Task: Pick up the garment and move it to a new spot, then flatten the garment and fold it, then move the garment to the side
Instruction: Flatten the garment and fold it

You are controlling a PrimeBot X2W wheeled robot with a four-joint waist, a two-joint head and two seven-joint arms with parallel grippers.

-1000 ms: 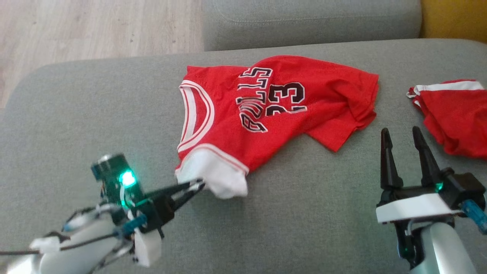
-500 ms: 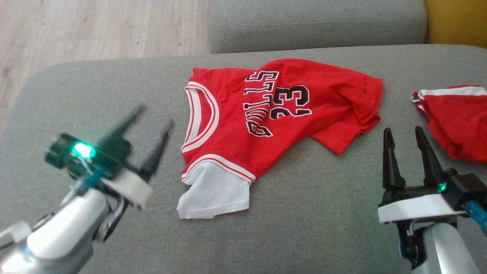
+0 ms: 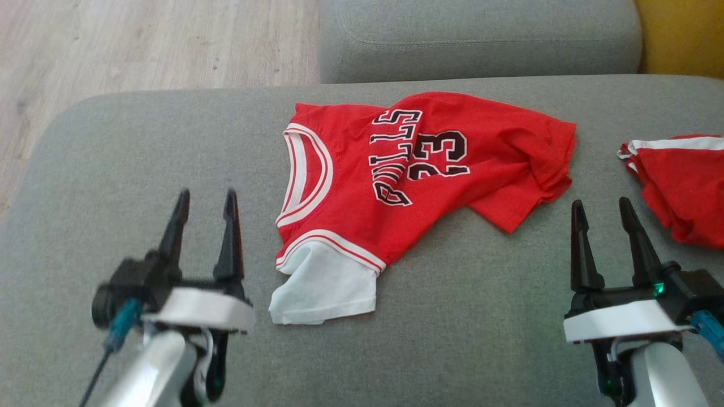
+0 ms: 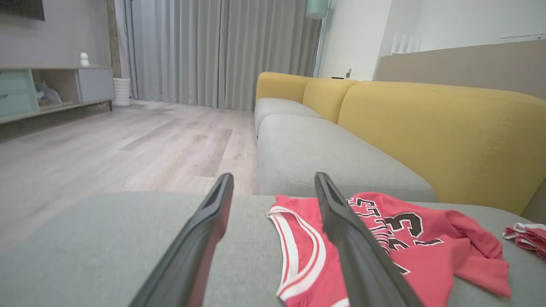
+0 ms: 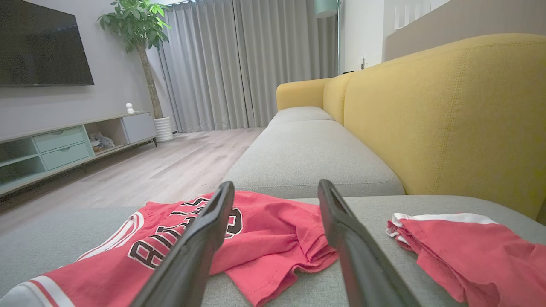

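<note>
Both grippers wide, nothing held: my left gripper [image 3: 207, 196] has the white sleeve [image 3: 325, 285] just off its right finger, and my right gripper [image 3: 600, 203] sits back from the bunched hem. I read that as one hand per end, ready to flatten. The jersey [image 3: 498, 158] lies ahead between them on the grey cushion [image 3: 113, 169], wrinkled; a second red garment [image 3: 679, 192] lies ahead-right of the right gripper.

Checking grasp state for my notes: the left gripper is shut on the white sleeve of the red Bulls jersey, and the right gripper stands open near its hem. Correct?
Not the left gripper: it is open, beside the white sleeve of the red Bulls jersey without touching it, as the head view shows. The right gripper does stand open near the hem.
</note>
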